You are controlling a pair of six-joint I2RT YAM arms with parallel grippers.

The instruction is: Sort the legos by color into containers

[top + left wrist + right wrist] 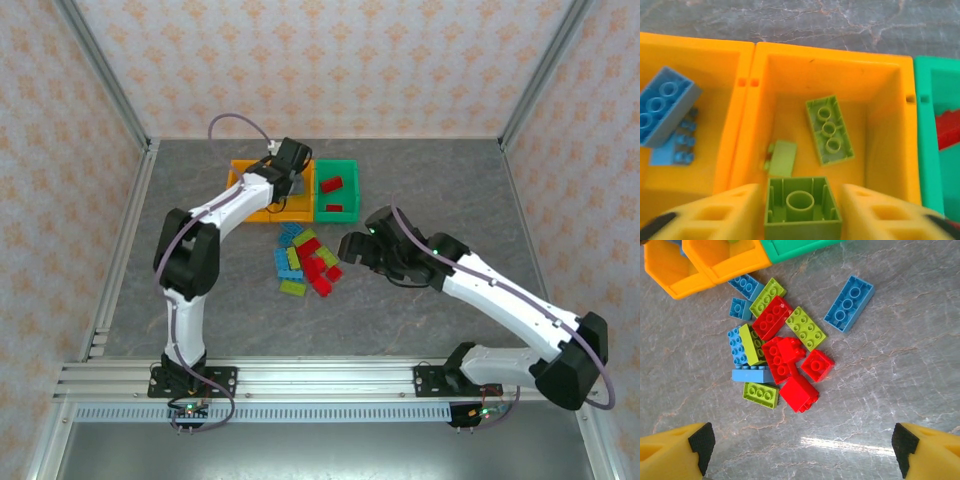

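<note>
Plainly, from above, the left pincer [289,163] hangs over the orange bins [258,216] at the far side of the table. The right pincer [352,248] sits just beside the loose pile of bricks [305,262], at its right edge, so the right arm is much the nearer to the pile. The green bin [338,217], with red pieces in it, lies beyond the pile and touches the orange pair.

On the left wrist, a lime brick [802,220] sits between the yellow fingers [715,215], hollow side toward the camera. It is over the near end of the middle orange bin [830,55], which has two lime pieces on its floor. Whether the fingers grip it or have let go I cannot tell, as the gaps at its sides are too fine to read. Blue bricks [662,110] lie in the orange bin to the left.

On the right wrist, the right pincer [802,450] stands spread wide and holds nothing. The pile [782,352] lies straight ahead, centred between the two fingers. The nearest piece is a red brick [799,392], skewed to the line between the fingers, so I judge a wrist turn would square the grip. A long blue brick [850,302] lies apart, slanting up to the right.
</note>
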